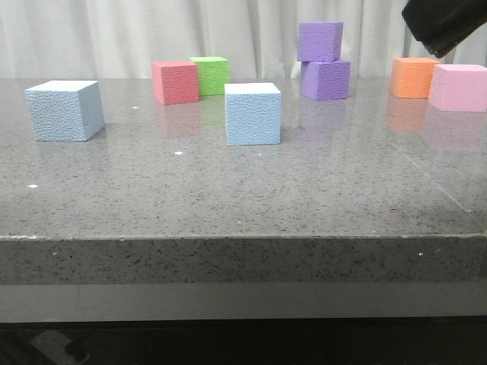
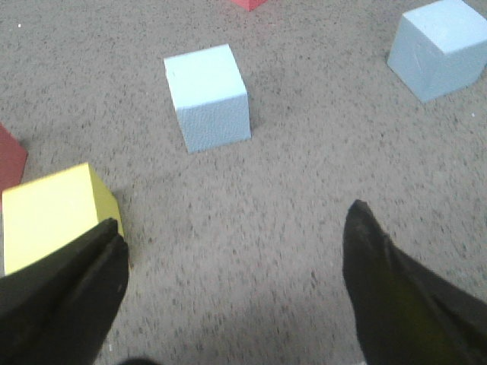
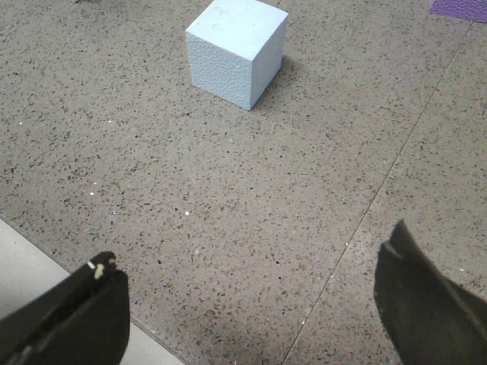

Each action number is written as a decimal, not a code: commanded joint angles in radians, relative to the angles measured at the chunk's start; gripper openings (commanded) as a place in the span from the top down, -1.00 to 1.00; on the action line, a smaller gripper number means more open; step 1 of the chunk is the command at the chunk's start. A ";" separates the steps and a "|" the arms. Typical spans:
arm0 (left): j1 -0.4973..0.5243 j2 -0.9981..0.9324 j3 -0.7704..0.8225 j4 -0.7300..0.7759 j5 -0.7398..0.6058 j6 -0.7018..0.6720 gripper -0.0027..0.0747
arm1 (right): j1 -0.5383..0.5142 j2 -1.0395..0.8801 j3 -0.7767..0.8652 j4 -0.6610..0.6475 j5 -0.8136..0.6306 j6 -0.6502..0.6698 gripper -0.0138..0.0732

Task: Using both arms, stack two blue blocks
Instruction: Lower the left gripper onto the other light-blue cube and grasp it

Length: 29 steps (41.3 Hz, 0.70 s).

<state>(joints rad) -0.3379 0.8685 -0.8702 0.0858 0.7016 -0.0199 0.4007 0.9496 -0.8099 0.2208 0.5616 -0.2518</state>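
Front view: two pale blue blocks sit apart on the grey bench (image 1: 243, 198), one near its left edge (image 1: 65, 110), one central (image 1: 253, 113), with open surface ahead.

Left wrist view: the left gripper (image 2: 236, 258) hangs wide open and empty, both blocks beyond it.

Right wrist view: the right gripper (image 3: 251, 285) gapes empty by the bench edge, a block well beyond.

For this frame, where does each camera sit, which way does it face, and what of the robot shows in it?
Front view: low at the table edge, facing forward over two blue blocks; only a dark arm part shows, top right.
Left wrist view: above the table, looking down on both blue blocks and a yellow cube; open left tool.
Right wrist view: looking down near the table's edge; open right tool.
Shared: all three show the middle blue block.
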 commanded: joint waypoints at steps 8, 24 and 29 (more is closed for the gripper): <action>-0.006 0.308 -0.299 0.096 0.017 -0.052 -0.60 | -0.006 -0.014 -0.028 0.011 -0.071 -0.012 -0.82; 0.081 0.744 -0.717 0.055 0.249 -0.139 -0.59 | -0.006 -0.014 -0.028 0.011 -0.071 -0.012 -0.82; 0.112 0.835 -0.772 -0.032 0.256 -0.114 -0.59 | -0.006 -0.014 -0.028 0.011 -0.070 -0.012 -0.82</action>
<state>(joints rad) -0.2419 1.6929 -1.5762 0.1171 0.9797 -0.1461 0.4007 0.9496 -0.8099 0.2226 0.5616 -0.2518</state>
